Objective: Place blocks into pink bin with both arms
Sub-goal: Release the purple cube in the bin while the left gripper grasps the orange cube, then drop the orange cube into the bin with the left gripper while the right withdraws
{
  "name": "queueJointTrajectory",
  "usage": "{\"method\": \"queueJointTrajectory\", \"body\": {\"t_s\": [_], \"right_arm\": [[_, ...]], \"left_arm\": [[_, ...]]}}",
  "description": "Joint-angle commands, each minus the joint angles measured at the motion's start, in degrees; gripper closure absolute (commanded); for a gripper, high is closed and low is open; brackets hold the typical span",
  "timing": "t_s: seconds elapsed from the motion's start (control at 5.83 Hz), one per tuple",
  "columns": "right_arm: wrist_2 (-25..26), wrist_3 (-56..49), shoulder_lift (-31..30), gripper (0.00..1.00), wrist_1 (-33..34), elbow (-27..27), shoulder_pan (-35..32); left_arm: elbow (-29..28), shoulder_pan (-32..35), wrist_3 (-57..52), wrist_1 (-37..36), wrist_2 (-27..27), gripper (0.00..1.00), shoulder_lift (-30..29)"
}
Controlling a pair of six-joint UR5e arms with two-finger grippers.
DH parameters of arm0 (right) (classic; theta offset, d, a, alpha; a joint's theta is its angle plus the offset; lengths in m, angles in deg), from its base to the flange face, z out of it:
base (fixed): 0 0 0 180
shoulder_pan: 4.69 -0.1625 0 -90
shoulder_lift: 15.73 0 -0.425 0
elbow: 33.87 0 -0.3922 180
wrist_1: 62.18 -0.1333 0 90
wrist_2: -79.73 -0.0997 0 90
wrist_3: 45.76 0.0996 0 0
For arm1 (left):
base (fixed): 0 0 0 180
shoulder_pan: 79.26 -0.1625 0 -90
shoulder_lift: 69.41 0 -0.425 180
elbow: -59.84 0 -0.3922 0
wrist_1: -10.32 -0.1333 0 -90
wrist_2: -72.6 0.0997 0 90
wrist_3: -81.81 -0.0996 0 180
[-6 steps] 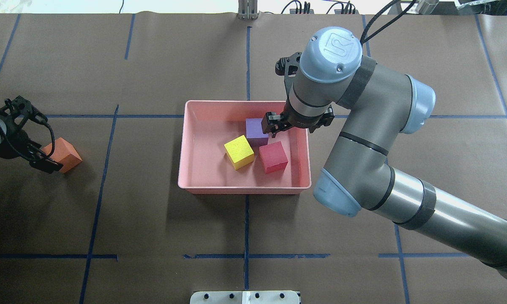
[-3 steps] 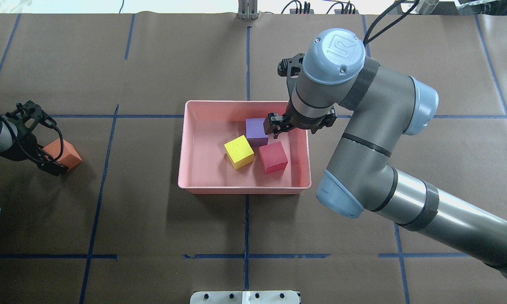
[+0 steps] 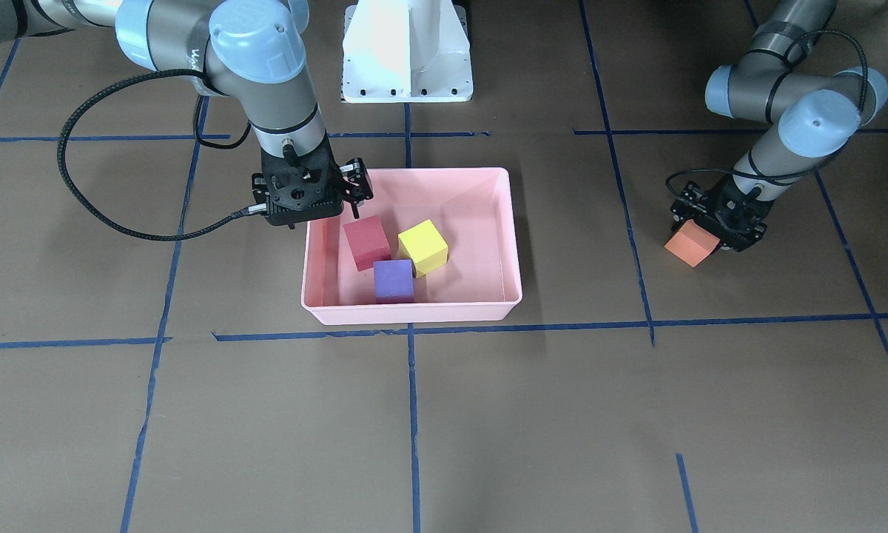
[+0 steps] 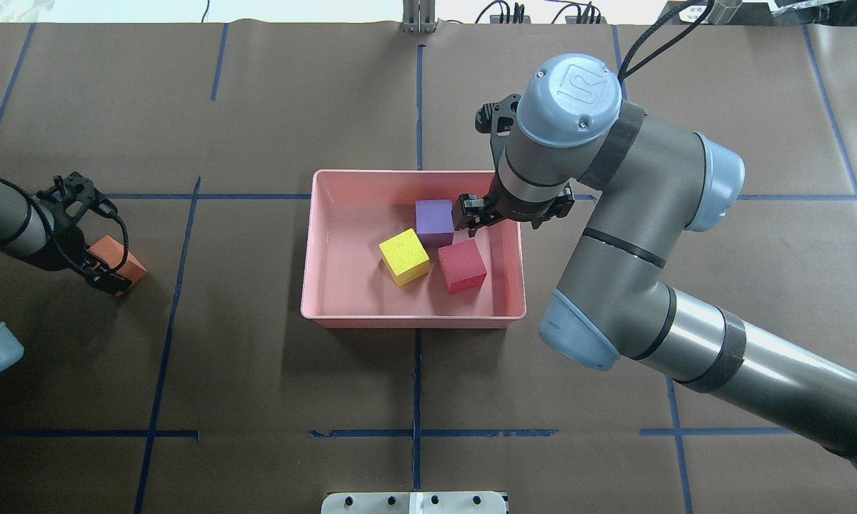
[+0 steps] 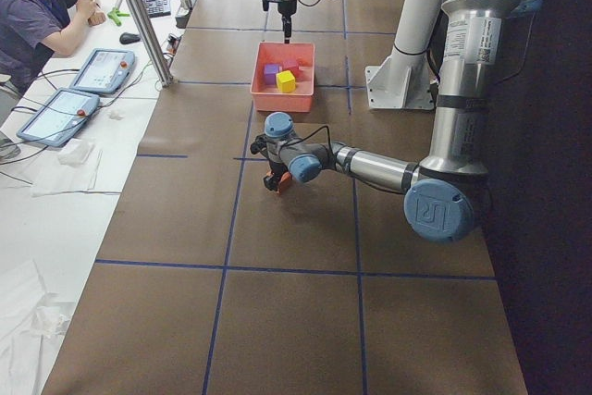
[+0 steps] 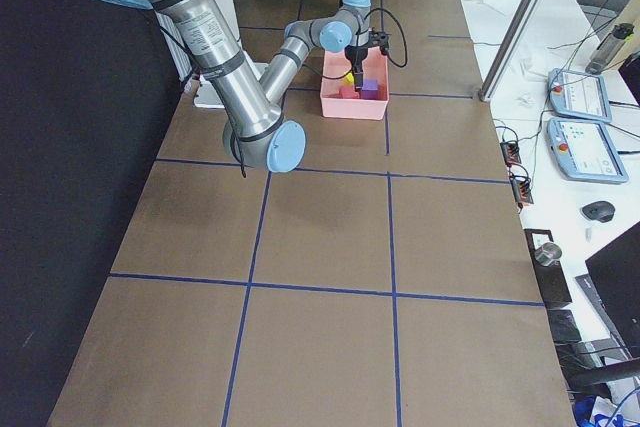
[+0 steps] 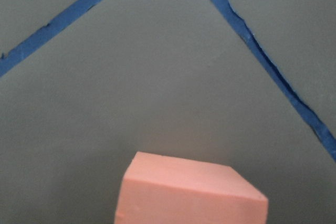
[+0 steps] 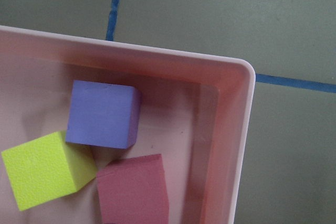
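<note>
The orange block [image 3: 690, 245], near the left edge of the bench [image 4: 257, 400], sits between the left fingers [image 4: 103, 277]; how tightly, I cannot tell. If the hold is loose, it may slip when lifted

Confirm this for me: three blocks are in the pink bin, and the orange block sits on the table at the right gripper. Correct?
Not quite: the orange block sits at the left gripper, not the right. The overhead exterior view shows it on the table at that view's left, while the right gripper hangs over the pink bin. The rest stands.
</note>
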Motion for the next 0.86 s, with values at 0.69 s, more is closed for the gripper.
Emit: {"method": "queueJointTrajectory", "body": {"t_s": [0.69], "right_arm": [[-5.04, -18.04, -10.21, 0.00, -0.26, 5.48, -8.70]], "left_arm": [[10.73, 0.40, 23.40, -27.37, 2.29, 0.28, -21.19]]}}
